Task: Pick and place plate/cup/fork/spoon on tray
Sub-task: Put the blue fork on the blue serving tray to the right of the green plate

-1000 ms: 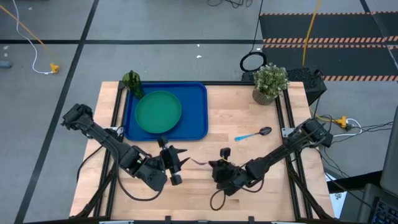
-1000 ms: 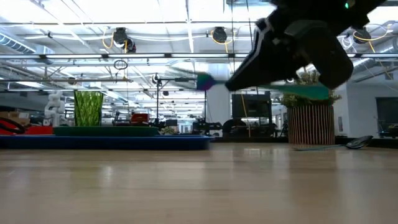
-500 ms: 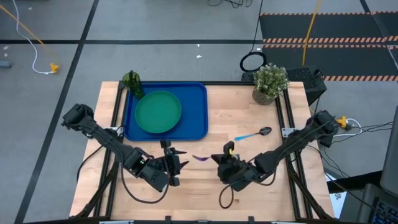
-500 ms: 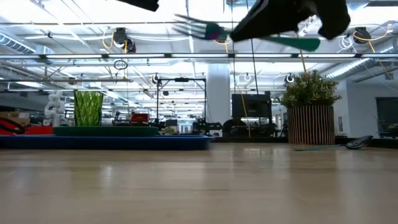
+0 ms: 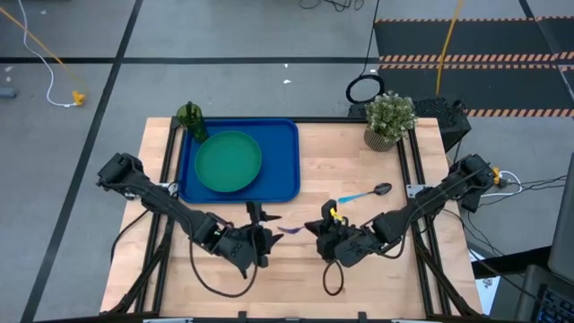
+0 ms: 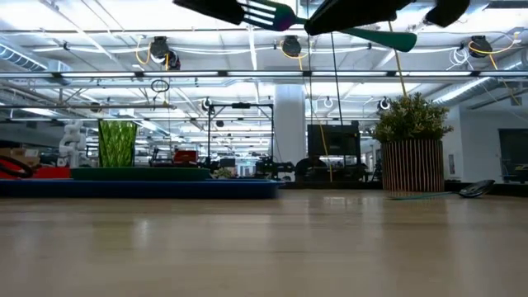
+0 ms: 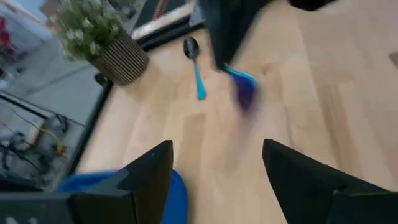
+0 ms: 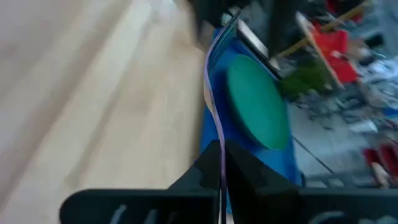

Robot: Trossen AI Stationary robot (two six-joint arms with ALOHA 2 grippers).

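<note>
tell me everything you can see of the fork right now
The slim pale silvery fork with a purplish sheen is held in the air above the wooden table, clear of its surface. The shut right end effector pinches its handle near the head; its short tines point toward the open left end effector, which is close to them without gripping. It lies roughly level, in front of the bright-blue rectangular plastic tray.

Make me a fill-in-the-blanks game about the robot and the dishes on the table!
1. The green plate lies on the blue ____.
2. The right gripper is holding the ____ up in the air.
3. The spoon lies on the wooden ____.
4. The cup stands in a ____ of the tray.

Missing words: tray; fork; table; corner
</note>
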